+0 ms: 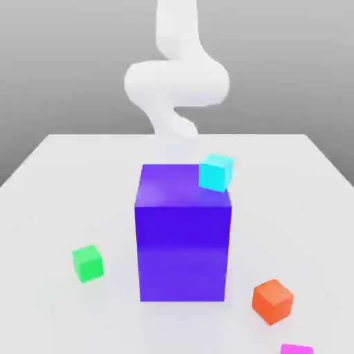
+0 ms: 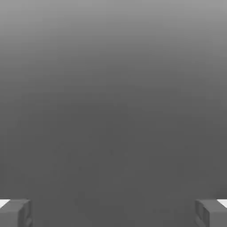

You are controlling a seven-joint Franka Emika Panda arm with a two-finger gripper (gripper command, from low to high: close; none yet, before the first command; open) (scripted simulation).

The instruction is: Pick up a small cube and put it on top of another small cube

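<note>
Gripper: the gripper has its fingers well apart, one at each side of the hand view, nothing between them.
Cyan cube: the cyan cube is at the top of the big block, overlapping its top face and sticking out past the edge on the exterior view's right. Sits slightly turned. Can't tell from here how much of it is supported.
Green cube: the green cube is on the desk, near the block, on the exterior view's left. Turned, open desk around it.
Orange cube: the orange cube is on the desk, near the block's front corner on the exterior view's right. Also turned, gap between it and the block.
Magenta piece: the magenta piece is cut off by the exterior view's lower border, near the orange cube. Full shape can't be told.
Obstacle: the big blue-violet block stands upright mid-desk, far taller than the cubes, between green and orange.
Arm: the white arm comes down beyond the block; its lower part fades into the pale desk.
Desk edges: far edge runs straight across behind the block, side edges slant outward toward me.
Open room: bare desk on both sides of the block; wide strips there for moving.
</note>
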